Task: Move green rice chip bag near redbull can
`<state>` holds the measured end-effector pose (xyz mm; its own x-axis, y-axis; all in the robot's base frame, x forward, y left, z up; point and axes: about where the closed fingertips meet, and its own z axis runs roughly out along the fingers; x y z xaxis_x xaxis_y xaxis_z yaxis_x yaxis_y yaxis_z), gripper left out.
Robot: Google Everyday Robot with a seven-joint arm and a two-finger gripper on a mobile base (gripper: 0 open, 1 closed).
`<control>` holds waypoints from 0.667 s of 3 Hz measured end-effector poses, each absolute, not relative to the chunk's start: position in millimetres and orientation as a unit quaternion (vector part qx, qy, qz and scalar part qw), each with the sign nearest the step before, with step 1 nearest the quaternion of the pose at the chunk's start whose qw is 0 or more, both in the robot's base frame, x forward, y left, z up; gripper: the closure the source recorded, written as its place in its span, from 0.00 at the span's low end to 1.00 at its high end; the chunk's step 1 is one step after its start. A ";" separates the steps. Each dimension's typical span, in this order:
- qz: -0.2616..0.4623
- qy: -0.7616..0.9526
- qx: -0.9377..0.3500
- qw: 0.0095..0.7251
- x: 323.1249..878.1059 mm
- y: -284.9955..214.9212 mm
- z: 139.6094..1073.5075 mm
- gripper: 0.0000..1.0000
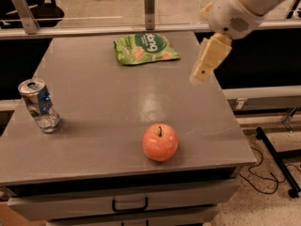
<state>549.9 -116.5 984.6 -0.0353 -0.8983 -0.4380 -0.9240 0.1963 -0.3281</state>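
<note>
The green rice chip bag point(145, 48) lies flat at the far middle of the grey table point(108, 102). The redbull can point(39, 105) stands, leaning a little, near the table's left edge. My gripper point(201, 73) hangs from the white arm point(244, 6) above the table's right side. It is to the right of the bag, a little nearer to the camera, and apart from it. It holds nothing that I can see.
A red apple point(160, 141) sits near the table's front edge, right of middle. A glass rail with metal posts point(149, 6) runs behind the table. A drawer handle point(129, 205) shows below the front edge. Cables and a stand leg point(277, 161) lie on the floor at right.
</note>
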 end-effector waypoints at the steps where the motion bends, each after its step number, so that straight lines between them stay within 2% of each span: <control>1: 0.051 0.683 -0.635 0.357 616.5 -50.0 1012.6 0.00; 2: 0.052 0.684 -0.635 0.356 616.1 -50.2 1011.8 0.00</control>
<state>616.1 -50.2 1011.8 0.0601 -0.8313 -0.5526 -0.9048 0.1884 -0.3818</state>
